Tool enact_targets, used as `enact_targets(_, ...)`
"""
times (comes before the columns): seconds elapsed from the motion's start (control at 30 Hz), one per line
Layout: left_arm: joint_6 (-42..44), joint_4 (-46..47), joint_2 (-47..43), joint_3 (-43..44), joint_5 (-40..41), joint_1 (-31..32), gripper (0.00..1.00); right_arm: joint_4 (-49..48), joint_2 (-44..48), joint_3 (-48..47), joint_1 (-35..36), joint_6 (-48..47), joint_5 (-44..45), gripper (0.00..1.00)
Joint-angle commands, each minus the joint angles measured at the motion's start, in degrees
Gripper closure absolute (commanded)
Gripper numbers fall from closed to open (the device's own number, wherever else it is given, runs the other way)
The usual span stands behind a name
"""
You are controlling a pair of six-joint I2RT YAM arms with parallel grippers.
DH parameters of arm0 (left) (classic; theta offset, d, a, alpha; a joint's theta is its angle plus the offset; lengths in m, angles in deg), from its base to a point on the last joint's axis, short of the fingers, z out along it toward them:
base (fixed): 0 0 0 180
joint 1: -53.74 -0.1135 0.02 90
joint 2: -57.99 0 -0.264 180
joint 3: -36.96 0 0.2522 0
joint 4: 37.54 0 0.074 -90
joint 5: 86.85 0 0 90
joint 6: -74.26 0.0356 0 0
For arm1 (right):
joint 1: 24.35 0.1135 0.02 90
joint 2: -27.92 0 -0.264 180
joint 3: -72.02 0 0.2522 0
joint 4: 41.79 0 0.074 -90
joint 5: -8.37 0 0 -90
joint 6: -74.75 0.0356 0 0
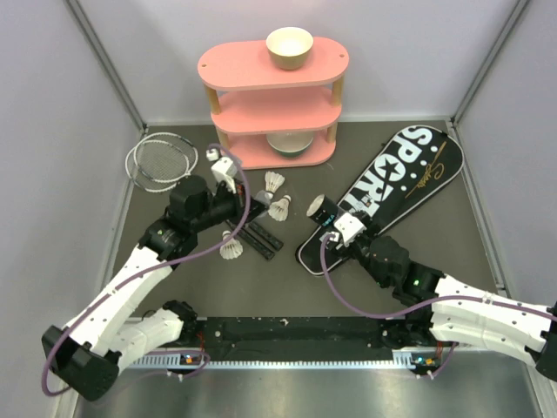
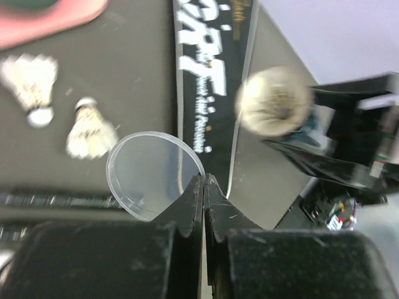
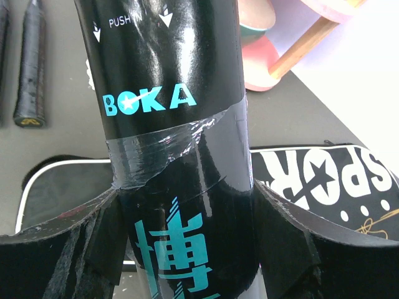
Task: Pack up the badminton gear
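Note:
My right gripper (image 1: 338, 226) is shut on the black tube (image 1: 324, 211) and holds it tilted over the near end of the black SPORT bag (image 1: 392, 187). In the right wrist view the tube (image 3: 168, 93) fills the space between my fingers (image 3: 75, 243). My left gripper (image 1: 246, 193) is shut on the rim of a clear round lid (image 2: 149, 177). The left wrist view shows the tube's mouth (image 2: 274, 103), blurred and pale inside. Three white shuttlecocks (image 1: 276, 181) (image 1: 280, 207) (image 1: 231, 247) lie on the table. Two rackets have their heads (image 1: 161, 161) at the back left and handles (image 1: 261, 237) under my left gripper.
The pink three-tier shelf (image 1: 274, 104) stands at the back middle, with a cream bowl (image 1: 288, 47) on top and another (image 1: 290, 144) on the lowest tier. Grey walls close in the table on the left, right and back.

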Motion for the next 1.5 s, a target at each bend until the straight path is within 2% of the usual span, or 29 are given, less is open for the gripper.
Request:
enact_targets(0.0, -13.02, -2.00, -6.16, -7.73, 6.51, -5.83, 1.00, 0.83, 1.78, -6.30, -0.23, 2.88, -2.82, 0.93)
enact_targets(0.03, -14.17, -3.32, -7.05, -8.62, 9.05, -6.19, 1.00, 4.41, 1.26, -8.74, -0.32, 3.23, -3.26, 0.93)
enact_targets(0.13, -18.20, -12.97, -10.39, -10.30, 24.24, -6.37, 1.00, 8.83, -0.41, -13.94, -0.23, 3.24, -4.67, 0.92)
enact_targets(0.17, -18.92, -15.26, -11.01, -10.65, 31.67, -6.37, 1.00, 12.76, -0.77, -15.26, -0.23, 2.80, -4.67, 0.92)
enact_targets(0.2, -19.62, -20.25, -11.19, -10.56, 34.88, -6.46, 1.00, 14.36, -1.20, -17.97, -0.23, 2.80, -5.37, 0.92)
enact_targets(0.3, -21.64, -25.29, -9.97, -11.35, 42.88, -6.98, 1.00, 19.73, -1.65, -21.76, -0.23, 1.75, -9.22, 0.92)
enact_targets(0.47, -24.19, -25.75, -5.58, -16.18, 50.90, -9.70, 1.00, 21.94, 0.37, -21.69, -0.23, -0.37, -12.58, 0.92)
enact_targets(0.53, -24.98, -23.65, -3.38, -17.41, 52.13, -12.59, 1.00, 22.02, 0.90, -20.90, -0.23, 0.77, -12.49, 0.92)
enact_targets(0.63, -24.98, -20.22, -0.92, -19.52, 48.38, -15.41, 1.00, 21.85, 1.95, -20.19, -0.23, 1.65, -12.93, 0.92)
enact_targets(0.8, -27.27, -17.22, 4.27, -20.85, 47.04, -16.83, 1.00, 21.94, 3.45, -20.02, -0.23, 1.83, -12.94, 0.92)
enact_targets(0.87, -28.32, -17.22, 5.15, -21.11, 46.69, -17.35, 0.85, 22.03, 3.71, -19.93, -0.32, 2.18, -13.20, 0.92)
enact_targets(0.9, -28.76, -17.31, 4.81, -21.28, 46.69, -17.44, 0.73, 22.11, 3.89, -19.75, -0.23, 2.44, -13.20, 0.92)
enact_targets(0.93, -29.38, -17.31, 4.46, -21.63, 46.43, -17.62, 0.51, 22.37, 4.24, -19.67, -0.32, 2.88, -13.20, 0.92)
enact_targets(0.97, -29.64, -17.40, 2.97, -21.72, 46.08, -17.62, 0.41, 22.46, 4.41, -19.58, -0.14, 3.15, -13.37, 0.92)
enact_targets(1.07, -30.17, -19.06, -2.11, -22.08, 45.46, -17.62, 0.27, 22.55, 4.59, -19.49, -0.14, 3.24, -13.38, 0.92)
enact_targets(1.13, -28.69, -19.86, -6.50, -21.73, 44.06, -17.62, 0.25, 22.46, 4.50, -19.58, -0.14, 3.15, -13.02, 0.92)
enact_targets(1.17, -23.54, -18.73, -7.75, -21.64, 38.92, -17.62, 0.25, 22.55, 4.50, -19.58, -0.14, 3.15, -13.20, 0.92)
enact_targets(1.27, -19.46, -19.49, -9.78, -19.27, 33.78, -17.01, 0.31, 22.38, 4.24, -19.58, -0.23, 3.15, -13.55, 0.92)
enact_targets(1.37, -18.40, -23.28, -10.40, -16.63, 38.58, -11.57, 0.34, 22.29, 3.89, -19.58, -0.05, 3.33, -13.64, 0.92)
enact_targets(1.4, -18.13, -23.55, -10.57, -16.19, 42.52, -7.12, 0.34, 22.29, 3.71, -19.58, -0.14, 3.41, -13.81, 0.92)
enact_targets(1.47, -18.56, -24.60, -9.18, -15.58, 44.83, -3.05, 0.33, 22.11, 3.63, -19.67, -0.14, 3.33, -13.99, 0.92)
